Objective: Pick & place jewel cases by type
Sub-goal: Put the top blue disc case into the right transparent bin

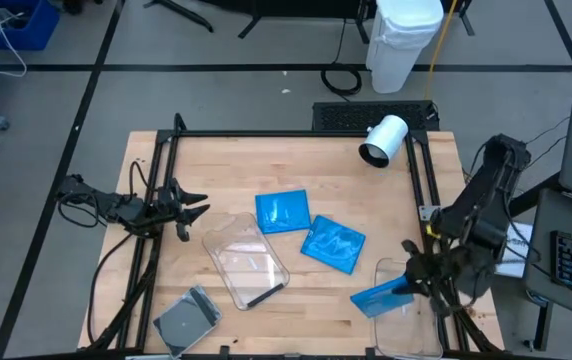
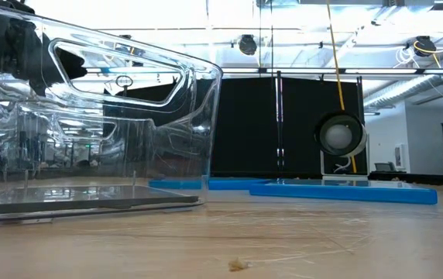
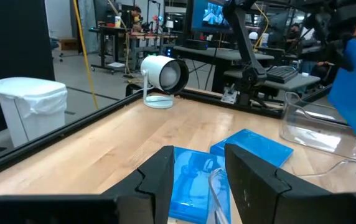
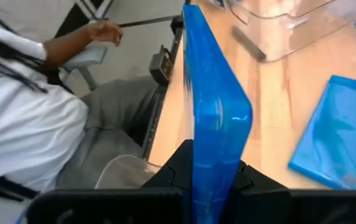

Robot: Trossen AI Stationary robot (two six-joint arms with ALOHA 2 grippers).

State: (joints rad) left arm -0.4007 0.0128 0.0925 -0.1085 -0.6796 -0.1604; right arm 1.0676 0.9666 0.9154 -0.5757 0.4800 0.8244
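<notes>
With its jaws clamped thinly on one edge, the right gripper (image 1: 406,287) holds a blue jewel case (image 1: 380,297) above the clear tub (image 1: 411,320), so it could pivot or slip, while the left gripper (image 1: 194,208) waits part-open.

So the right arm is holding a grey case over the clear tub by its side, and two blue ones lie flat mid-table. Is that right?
Not quite: the case held in the right gripper is blue, not grey, as the right wrist view and the high view show. The rest stands: it hangs over the clear tub on that side, and two blue cases lie flat mid-table.
</notes>
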